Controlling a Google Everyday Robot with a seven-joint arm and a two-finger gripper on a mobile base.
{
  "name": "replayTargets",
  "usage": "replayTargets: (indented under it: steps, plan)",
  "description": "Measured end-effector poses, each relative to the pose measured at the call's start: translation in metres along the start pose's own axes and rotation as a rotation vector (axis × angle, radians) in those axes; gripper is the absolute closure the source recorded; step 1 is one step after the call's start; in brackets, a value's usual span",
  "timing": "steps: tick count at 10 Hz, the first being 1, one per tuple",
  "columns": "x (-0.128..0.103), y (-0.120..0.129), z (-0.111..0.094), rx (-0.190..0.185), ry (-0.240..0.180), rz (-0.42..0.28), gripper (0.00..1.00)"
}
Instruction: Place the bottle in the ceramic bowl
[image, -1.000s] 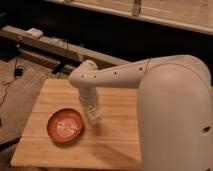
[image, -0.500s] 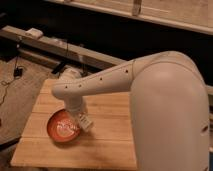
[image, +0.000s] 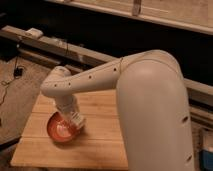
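Note:
The orange-red ceramic bowl (image: 58, 133) sits on the left part of the wooden table (image: 100, 147). My arm reaches in from the right and bends down over it. My gripper (image: 74, 118) hangs over the bowl's right rim and covers part of it. A small whitish bottle (image: 79, 120) shows at the gripper's tip, held just above the rim. The gripper is shut on it.
The table's left edge and front edge lie close to the bowl. A long dark bench or rail (image: 75, 52) runs behind the table with a small pale object (image: 34, 33) on it. Cables lie on the floor at the left (image: 17, 72).
The gripper has moved left with the whitish bottle, from beside the bowl's right side to over the bowl's right rim. The bowl has not moved.

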Motion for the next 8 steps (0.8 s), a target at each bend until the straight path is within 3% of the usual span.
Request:
replayTargets:
  steps: [6, 8]
  plan:
    - [-0.021, 0.008, 0.001, -0.027, -0.007, -0.055, 0.40]
    - [-0.021, 0.008, 0.001, -0.028, -0.009, -0.054, 0.38]
